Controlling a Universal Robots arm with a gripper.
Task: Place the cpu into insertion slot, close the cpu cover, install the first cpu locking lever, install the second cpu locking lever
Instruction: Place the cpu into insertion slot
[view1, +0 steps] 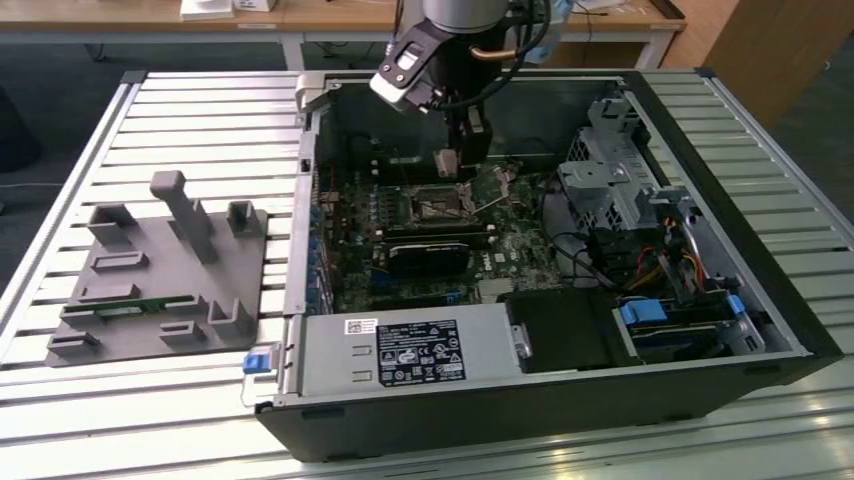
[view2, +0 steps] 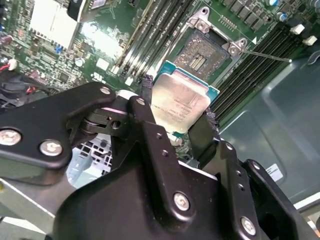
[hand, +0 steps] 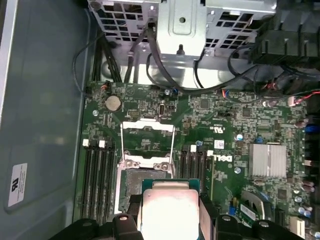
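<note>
My claw (view2: 176, 114) grips the cpu (hand: 170, 210) by two opposite edges, hovering just above the bare insertion slot (view2: 202, 54); the cpu cover (hand: 148, 134) lies flipped open.

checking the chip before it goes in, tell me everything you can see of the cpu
The cpu is a small flat square chip: dull silver-grey metal top, with a green board edge showing around it. The gripper holds it by two opposite edges, black fingers on either side, metal top facing the wrist cameras. It hangs above the motherboard, not yet in the insertion slot, which lies open beyond it in both wrist views. Only the fingers seem to touch it.
</note>
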